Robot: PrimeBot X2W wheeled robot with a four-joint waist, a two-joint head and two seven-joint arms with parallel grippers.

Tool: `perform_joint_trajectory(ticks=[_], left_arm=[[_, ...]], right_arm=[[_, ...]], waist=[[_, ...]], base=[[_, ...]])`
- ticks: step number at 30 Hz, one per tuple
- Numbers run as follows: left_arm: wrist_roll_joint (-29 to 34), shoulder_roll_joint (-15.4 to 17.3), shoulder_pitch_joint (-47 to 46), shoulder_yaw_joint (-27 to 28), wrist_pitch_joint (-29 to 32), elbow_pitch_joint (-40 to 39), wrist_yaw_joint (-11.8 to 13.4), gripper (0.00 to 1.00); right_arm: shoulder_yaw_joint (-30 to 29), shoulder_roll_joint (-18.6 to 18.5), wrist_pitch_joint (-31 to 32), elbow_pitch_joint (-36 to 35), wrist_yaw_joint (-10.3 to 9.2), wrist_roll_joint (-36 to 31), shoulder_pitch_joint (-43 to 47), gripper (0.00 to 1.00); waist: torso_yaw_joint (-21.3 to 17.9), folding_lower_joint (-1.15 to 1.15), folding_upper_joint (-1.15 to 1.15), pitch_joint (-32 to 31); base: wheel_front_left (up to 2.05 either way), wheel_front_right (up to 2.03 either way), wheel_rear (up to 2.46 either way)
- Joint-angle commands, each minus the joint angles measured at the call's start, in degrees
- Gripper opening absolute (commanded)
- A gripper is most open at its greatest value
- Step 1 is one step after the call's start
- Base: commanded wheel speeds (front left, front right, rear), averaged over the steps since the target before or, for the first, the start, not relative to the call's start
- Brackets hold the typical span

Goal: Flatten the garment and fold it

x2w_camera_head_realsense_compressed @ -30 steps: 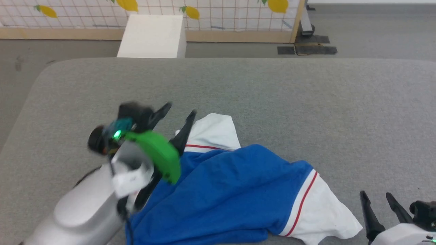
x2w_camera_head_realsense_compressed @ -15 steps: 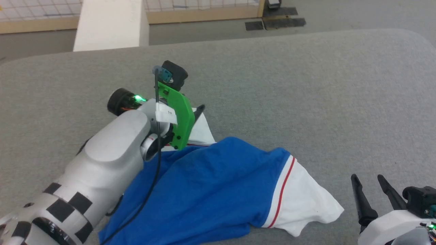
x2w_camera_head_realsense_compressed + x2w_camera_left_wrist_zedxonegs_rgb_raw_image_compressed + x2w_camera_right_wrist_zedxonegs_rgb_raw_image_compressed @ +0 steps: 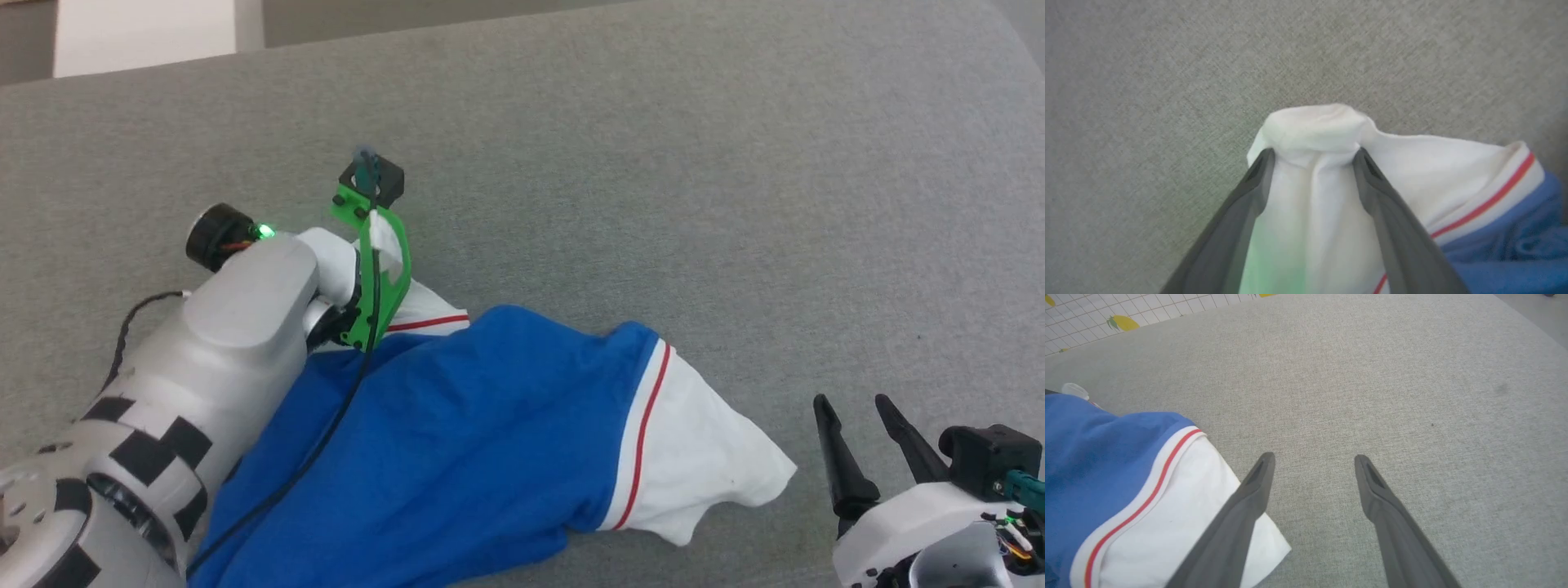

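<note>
Garment [image 3: 457, 441], a bright blue jersey shirt with white sleeve panels edged in thin red stripes, lies rumpled across the lower middle of the head view on a grey fabric surface [image 3: 694, 163]. At the lower right of that view the right gripper [image 3: 849, 404] sits just beside one white sleeve [image 3: 702, 474], its two dark fingers spread wide with nothing between them. In its wrist view one finger overlaps the sleeve's corner, and whether they touch cannot be told. From the lower left the pale left arm [image 3: 229, 327] reaches over the blue cloth to the other white sleeve [image 3: 424, 304]. In the left wrist view the left gripper [image 3: 1314, 157] is equally wide apart, with a bunched fold of that sleeve between its fingertips, touching both. Farther off, at the upper left, a white box [image 3: 147, 33] stands beyond the surface's edge.
</note>
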Motion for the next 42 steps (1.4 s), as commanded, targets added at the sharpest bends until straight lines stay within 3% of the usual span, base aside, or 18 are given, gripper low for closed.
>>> perform_joint_trajectory(ticks=[1, 2, 3, 4, 5, 10, 16, 27, 33, 34, 35, 42], left_arm=[[-0.42, -0.59, 2.13, -1.82, 3.14, 1.20, -0.36, 1.00], [-1.02, -0.72, 2.55, -2.25, 4.48, 1.23, -0.36, 0.89], [-1.76, -0.80, 2.94, -2.61, 5.54, 1.10, -0.37, 0.42], [-2.10, -0.79, 3.07, -2.83, 5.68, 0.91, -0.37, 0.12], [-2.54, -0.73, 3.10, -2.91, 5.11, 0.74, -0.38, 0.00], [-1.27, -0.92, 1.10, -1.93, -5.37, 1.43, 0.16, 0.00], [-1.97, -0.43, -0.34, 2.58, -18.89, 2.91, 4.17, 0.00], [-12.69, 8.47, 5.79, 14.35, -27.81, 8.19, 7.47, 0.00], [-17.11, 10.23, 12.01, 18.27, -31.73, 9.10, 7.52, 0.00], [-17.33, 10.09, 12.89, 18.46, -32.67, 8.88, 7.40, 0.55], [-17.54, 9.95, 13.46, 18.74, -33.80, 8.54, 7.23, 1.00], [-16.38, 10.38, 16.96, 21.15, -43.44, 3.64, 6.86, 1.00]], right_arm=[[0.31, 0.07, -0.53, 0.30, -0.08, 0.33, -1.17, 1.00], [0.43, 0.07, -0.63, 0.42, -0.08, 0.40, -1.32, 1.00], [0.55, 0.07, -0.73, 0.54, -0.08, 0.48, -1.50, 1.00], [0.62, 0.07, -0.81, 0.61, -0.08, 0.54, -1.65, 1.00], [0.64, 0.07, -0.91, 0.68, -0.08, 0.62, -1.80, 1.00], [0.29, 0.07, -0.90, 1.28, -0.08, 0.86, -1.76, 1.00], [-0.37, 0.07, -0.48, 1.37, -0.08, 0.45, -1.20, 1.00], [-0.71, 0.07, 1.02, -0.01, -0.08, -0.15, 0.00, 1.00], [-0.89, 0.07, 1.20, -0.05, -0.08, 0.21, 0.63, 1.00], [-0.87, 0.07, 1.21, 0.02, -0.08, 0.25, 0.63, 1.00], [-0.82, 0.07, 1.24, 0.08, -0.08, 0.25, 0.61, 1.00], [-0.74, 0.07, 1.78, 0.26, -0.08, -0.35, 0.99, 1.00]], waist=[[-1.68, 0.00, 0.69, 1.76], [-1.79, 0.00, 0.69, 1.94], [-1.89, 0.00, 0.69, 2.16], [-1.93, 0.00, 0.69, 2.31], [-1.89, 0.00, 0.69, 2.49], [-0.08, 0.00, 0.69, 1.75], [3.61, 0.00, 0.69, -1.40], [6.13, 0.00, 0.69, -3.79], [6.61, 0.00, 0.69, -4.17], [6.75, 0.00, 0.69, -4.34], [6.85, 0.00, 0.69, -4.49], [7.95, 0.00, 0.69, -7.57]], base=[[0.00, 0.00, 0.00], [0.00, 0.00, 0.00], [0.00, 0.00, 0.00], [0.00, 0.00, 0.00], [0.00, 0.00, 0.00], [0.00, 0.00, 0.00], [0.00, 0.00, 0.00], [0.00, 0.00, 0.00], [0.00, 0.00, 0.00], [0.00, 0.00, 0.00], [0.00, 0.00, 0.00], [0.00, 0.00, 0.00]])
